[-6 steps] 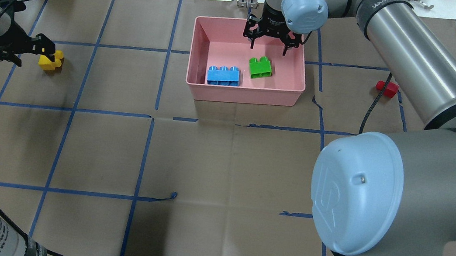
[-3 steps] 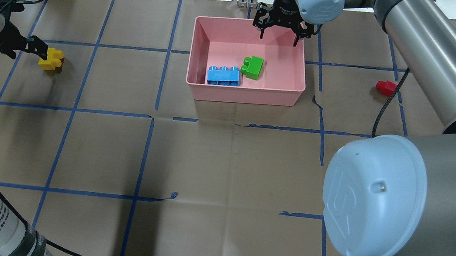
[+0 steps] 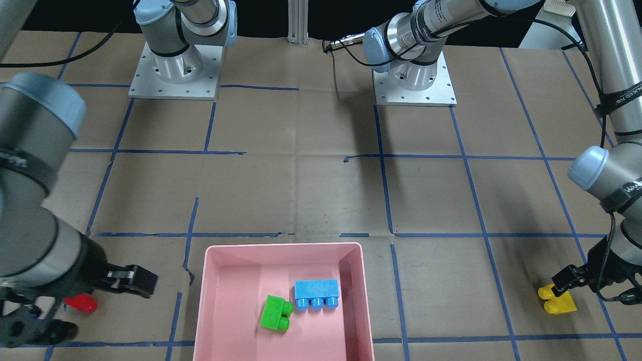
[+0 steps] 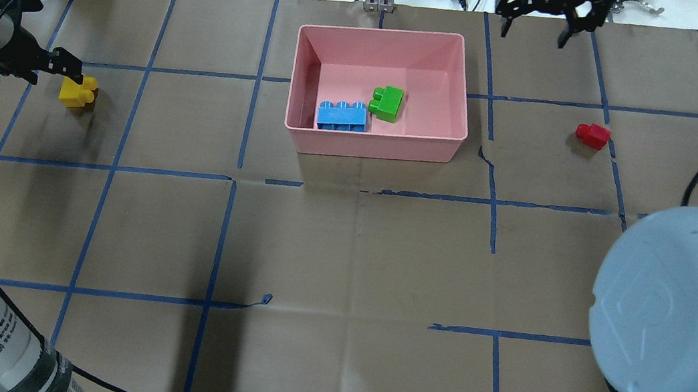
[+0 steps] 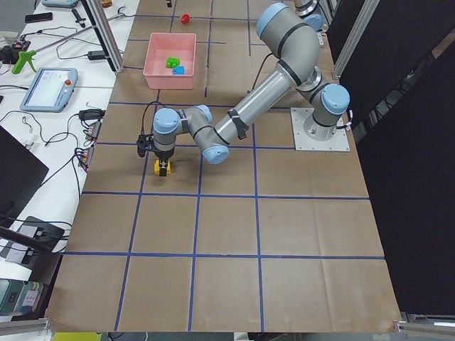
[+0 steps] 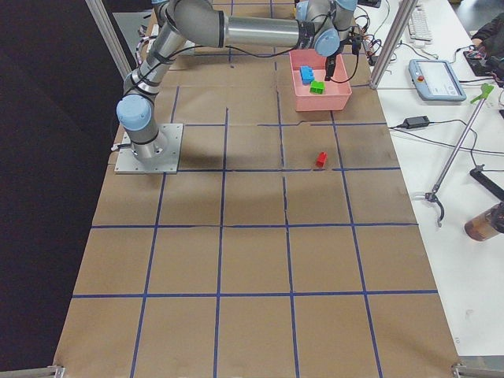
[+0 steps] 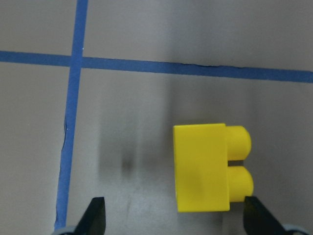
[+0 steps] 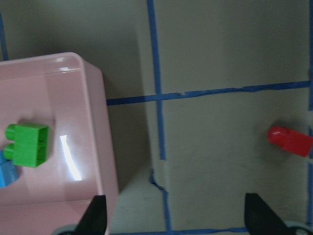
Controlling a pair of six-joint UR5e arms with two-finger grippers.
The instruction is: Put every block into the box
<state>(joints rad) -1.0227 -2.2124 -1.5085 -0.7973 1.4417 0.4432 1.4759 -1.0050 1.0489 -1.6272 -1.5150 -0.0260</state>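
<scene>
Swung clear of the pink box (image 4: pixel 372 146), the right gripper (image 4: pixel 532 34) hangs spread and empty past its far right corner; the light blue block (image 4: pixel 341 116) and green block (image 4: pixel 388 103) touch inside. With jaws apart, the left gripper (image 7: pixel 175 216) hovers at the yellow block (image 7: pixel 201 167) on the left, seemingly off-centre; the red block (image 4: pixel 592 135) lies right of the box. Light, rigid, slick: pinch flat sides, not studs.

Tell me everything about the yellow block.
The yellow block is a small, glossy plastic brick with two round studs. It lies on its side on the brown paper, studs pointing sideways, far outside the pink box. The open left gripper hovers over it; no finger seems to touch it.
</scene>
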